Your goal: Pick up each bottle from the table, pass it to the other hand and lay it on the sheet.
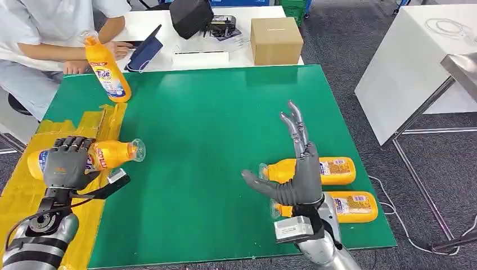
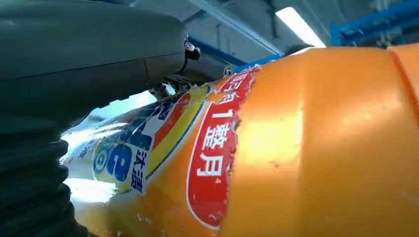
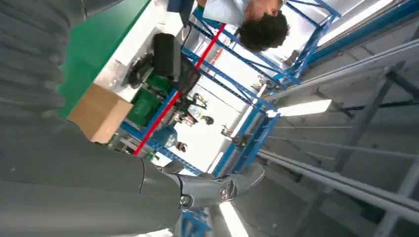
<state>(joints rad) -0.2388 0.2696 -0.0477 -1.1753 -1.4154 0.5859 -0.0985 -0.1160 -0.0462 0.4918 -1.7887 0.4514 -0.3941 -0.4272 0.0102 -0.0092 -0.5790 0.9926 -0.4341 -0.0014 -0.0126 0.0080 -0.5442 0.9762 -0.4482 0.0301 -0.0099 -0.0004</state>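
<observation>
My left hand [image 1: 68, 162] grips an orange detergent bottle [image 1: 112, 153] lying sideways over the yellow sheet [image 1: 22, 194] at the table's left edge, its mouth pointing right. Up close in the left wrist view, the bottle's orange body and red label [image 2: 217, 163] sit against my left hand [image 2: 74, 59]. My right hand [image 1: 298, 169] is raised above the table with fingers straight and thumb out, holding nothing. Two more orange bottles lie behind it on the green mat: one [image 1: 332, 170] farther, one [image 1: 351, 206] nearer the front edge. A fourth bottle [image 1: 108, 68] stands upright at the back left.
A person in a white shirt [image 1: 39, 28] sits at the back left beside the standing bottle. A cardboard box [image 1: 275, 39], a black bag [image 1: 191, 17] and a tablet [image 1: 145, 50] sit on the white table behind the green mat [image 1: 208, 112]. A white table [image 1: 416, 62] stands at the right.
</observation>
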